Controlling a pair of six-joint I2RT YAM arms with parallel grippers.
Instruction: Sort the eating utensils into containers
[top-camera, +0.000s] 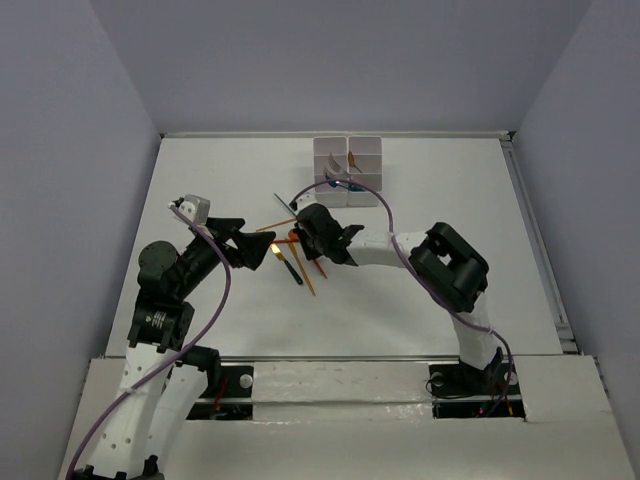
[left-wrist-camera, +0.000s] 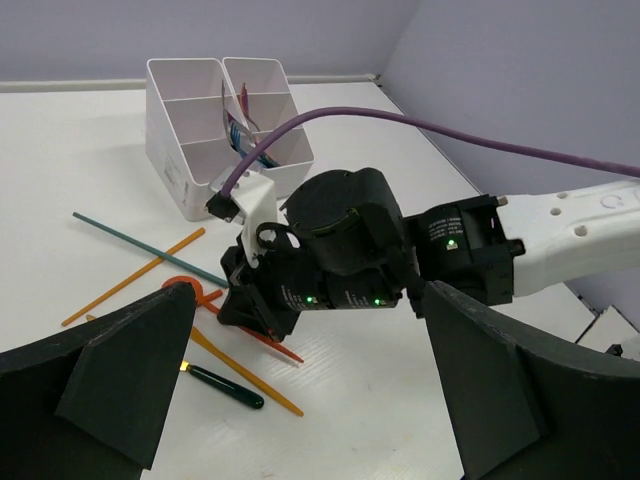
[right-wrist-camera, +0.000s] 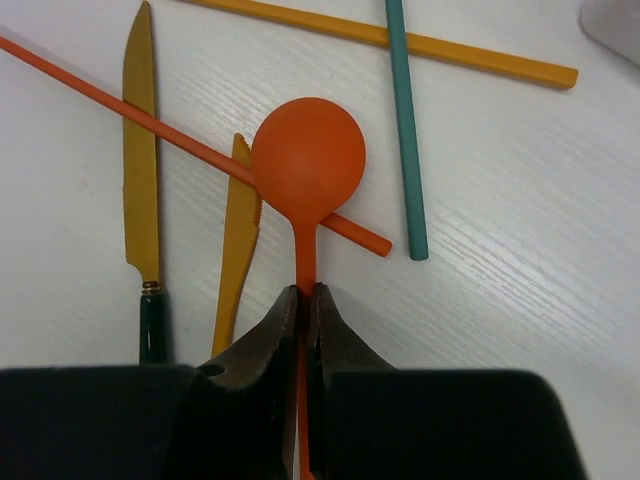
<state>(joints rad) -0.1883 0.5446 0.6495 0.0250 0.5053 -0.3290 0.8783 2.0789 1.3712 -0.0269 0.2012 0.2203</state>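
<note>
In the right wrist view my right gripper (right-wrist-camera: 307, 292) is shut on the thin handle of the orange spoon (right-wrist-camera: 308, 155). The spoon's round bowl lies over a red-orange stick (right-wrist-camera: 150, 118) and the tip of a yellow knife (right-wrist-camera: 238, 240). Beside them are a teal stick (right-wrist-camera: 403, 120), a yellow-orange stick (right-wrist-camera: 400, 40) and a gold-bladed knife with a dark handle (right-wrist-camera: 140, 180). From above, the right gripper (top-camera: 300, 238) is low over this pile. My left gripper (top-camera: 262, 250) hovers open just left of it, holding nothing. The white containers (top-camera: 347, 170) stand at the back with some utensils in them.
A purple cable (left-wrist-camera: 420, 125) arcs from the right wrist over the table towards the bins (left-wrist-camera: 225, 115). The right arm's body (left-wrist-camera: 350, 250) fills the space in front of the left gripper (left-wrist-camera: 305, 400). A raised rim (top-camera: 520, 210) bounds the table's right side.
</note>
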